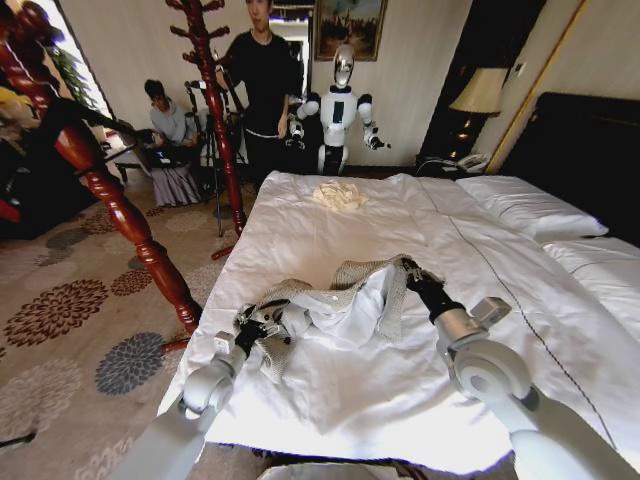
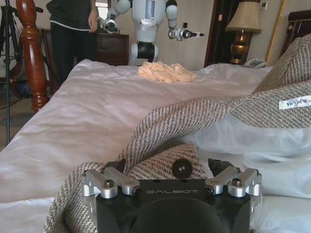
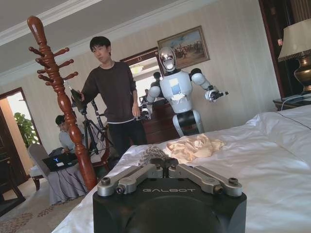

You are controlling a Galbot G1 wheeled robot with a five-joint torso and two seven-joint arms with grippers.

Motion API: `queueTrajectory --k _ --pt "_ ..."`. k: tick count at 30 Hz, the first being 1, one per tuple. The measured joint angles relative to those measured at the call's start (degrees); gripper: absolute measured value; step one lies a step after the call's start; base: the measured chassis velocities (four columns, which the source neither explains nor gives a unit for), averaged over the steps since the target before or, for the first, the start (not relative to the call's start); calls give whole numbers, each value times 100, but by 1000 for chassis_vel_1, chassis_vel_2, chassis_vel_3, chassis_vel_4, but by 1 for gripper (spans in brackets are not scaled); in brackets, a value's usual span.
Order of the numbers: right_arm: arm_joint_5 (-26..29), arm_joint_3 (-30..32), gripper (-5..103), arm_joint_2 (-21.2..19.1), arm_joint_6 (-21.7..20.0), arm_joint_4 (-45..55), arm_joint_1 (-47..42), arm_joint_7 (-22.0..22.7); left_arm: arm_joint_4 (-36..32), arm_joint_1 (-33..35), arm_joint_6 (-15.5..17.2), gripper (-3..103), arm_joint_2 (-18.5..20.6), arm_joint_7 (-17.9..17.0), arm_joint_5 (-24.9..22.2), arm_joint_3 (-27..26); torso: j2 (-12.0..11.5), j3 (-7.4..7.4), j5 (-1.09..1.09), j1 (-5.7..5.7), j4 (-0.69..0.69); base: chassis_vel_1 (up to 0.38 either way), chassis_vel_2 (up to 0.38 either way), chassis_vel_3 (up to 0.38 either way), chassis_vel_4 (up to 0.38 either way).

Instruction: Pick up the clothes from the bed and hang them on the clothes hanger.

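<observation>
Slippage is the main worry: the jacket [image 1: 340, 295] is held at only one spot, and that hold looks to be on a thin fold of cloth. The left gripper [image 1: 262, 332] is open at a bunch of tweed near the bed's [image 1: 330, 400] front left edge; in the left wrist view its fingers [image 2: 109, 179] are spread wide around a fold carrying a dark button [image 2: 182, 168]. The right gripper [image 1: 408, 268] sits higher, with the collar end of the jacket draped over it; in the right wrist view its fingers are folded together with a tuft of tweed [image 3: 153, 154] pinched between them. If either arm lifts faster than the other, I judge the loose knit could pull free or the white lining could slide out and drag on the duvet. The red wooden coat stand [image 1: 130, 230] is close on the left, so a wide swing could snag a sleeve on it.

The jacket is grey-beige speckled tweed, bunched and half turned out, white lining showing in the middle, a small label [image 2: 295, 103] near the collar, lying across the near part of the bed between both grippers
</observation>
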Motion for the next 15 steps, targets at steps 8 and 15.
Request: queueTrajectory --k 8,15 --pt "-3 -3 1 24 0 -26 10 3 -86 164 -26 70 43 -13 -84 -195 0 0 0 0 0 0 0 0 0" --pt "-6 -21 1 50 0 -53 33 4 -234 317 -76 43 141 -11 -228 -413 0 0 0 0 -1 0 0 0 0"
